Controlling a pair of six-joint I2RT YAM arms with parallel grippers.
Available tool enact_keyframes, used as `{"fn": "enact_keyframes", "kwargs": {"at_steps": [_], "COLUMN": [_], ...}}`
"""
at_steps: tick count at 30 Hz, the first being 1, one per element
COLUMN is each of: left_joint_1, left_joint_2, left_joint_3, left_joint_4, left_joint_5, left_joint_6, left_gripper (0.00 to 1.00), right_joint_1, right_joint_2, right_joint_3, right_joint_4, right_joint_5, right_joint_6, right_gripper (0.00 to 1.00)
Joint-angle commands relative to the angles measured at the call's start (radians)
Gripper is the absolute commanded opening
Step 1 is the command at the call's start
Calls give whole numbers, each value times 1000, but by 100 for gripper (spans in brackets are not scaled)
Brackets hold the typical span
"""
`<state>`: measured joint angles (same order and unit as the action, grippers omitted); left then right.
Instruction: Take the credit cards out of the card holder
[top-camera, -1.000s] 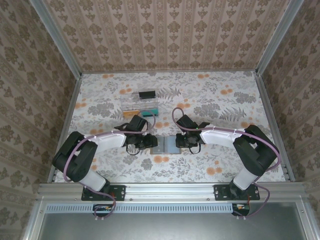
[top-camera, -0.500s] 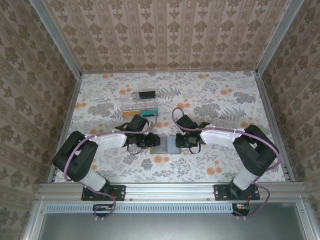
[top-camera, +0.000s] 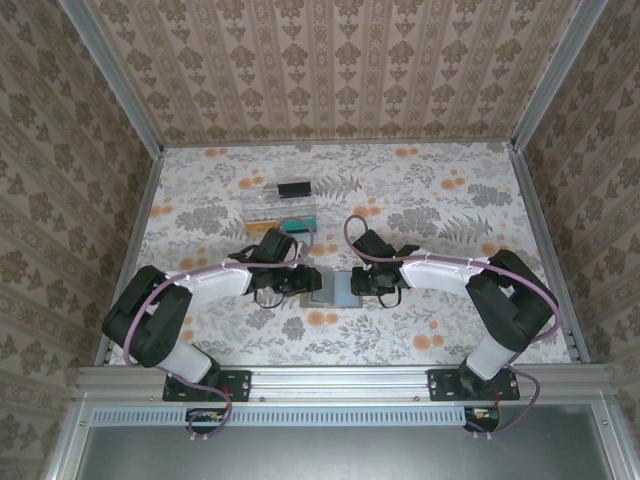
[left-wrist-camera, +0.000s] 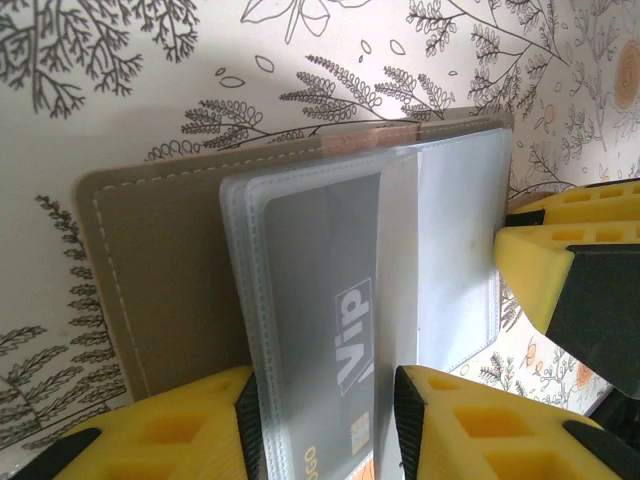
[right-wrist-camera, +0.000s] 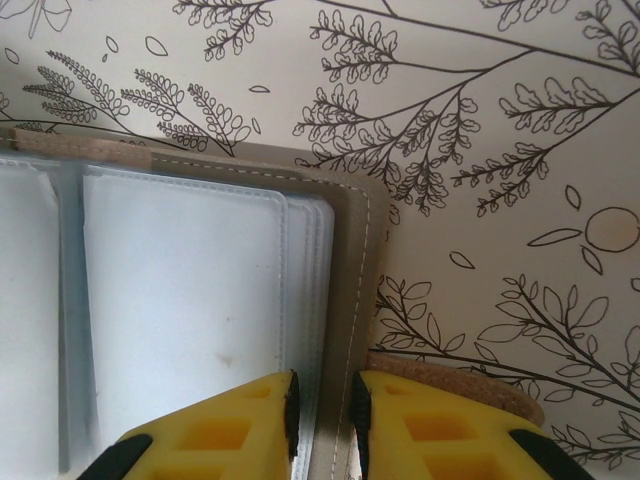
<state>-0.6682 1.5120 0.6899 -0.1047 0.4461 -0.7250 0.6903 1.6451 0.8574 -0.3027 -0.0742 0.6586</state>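
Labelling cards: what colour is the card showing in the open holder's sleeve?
Grey plastic card with white "Vip" lettering; left wrist view shows it best.

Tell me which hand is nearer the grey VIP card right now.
Left. The left hand sits right over the grey VIP card, fingers either side of its clear sleeve. The right hand pinches the right edge of the card holder, across the fold.

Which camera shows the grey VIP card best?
The left wrist view: the credit card sits close up inside a clear sleeve, lettering readable. The top view gives the card holder as a tiny patch; the right wrist view gives pale sleeves.
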Motion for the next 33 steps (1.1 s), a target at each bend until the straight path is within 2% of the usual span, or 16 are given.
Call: {"fn": "enact_keyframes", "kwargs": {"at_steps": [1,5,12,20,33], "left_joint_1": [-11,-10,-14,-14,-16], "left_joint_2": [-31,-59,-26,24,75], "left_joint_3": [29,40,36,43,49], "left_joint_4": [-92,-141,-62,-98,-15], "left_joint_5": [-56,-115,-36,-54,42], "left_joint_6": [34,46,33,40,36], "left_gripper": [43,44,43,42,42], "right_joint_1": [7,8,8,8,8], "right_joint_2": [26,24,25,30,42], "right_joint_3": [-20,-21,-24,-18,-8], "right_joint_4": [-1,-2,-1,-1,-5], "right_joint_5": [-7,-6,-6,-9,-8], "right_joint_6": [13,15,15,14,9], "right_gripper": [26,26,26,26,26]}}
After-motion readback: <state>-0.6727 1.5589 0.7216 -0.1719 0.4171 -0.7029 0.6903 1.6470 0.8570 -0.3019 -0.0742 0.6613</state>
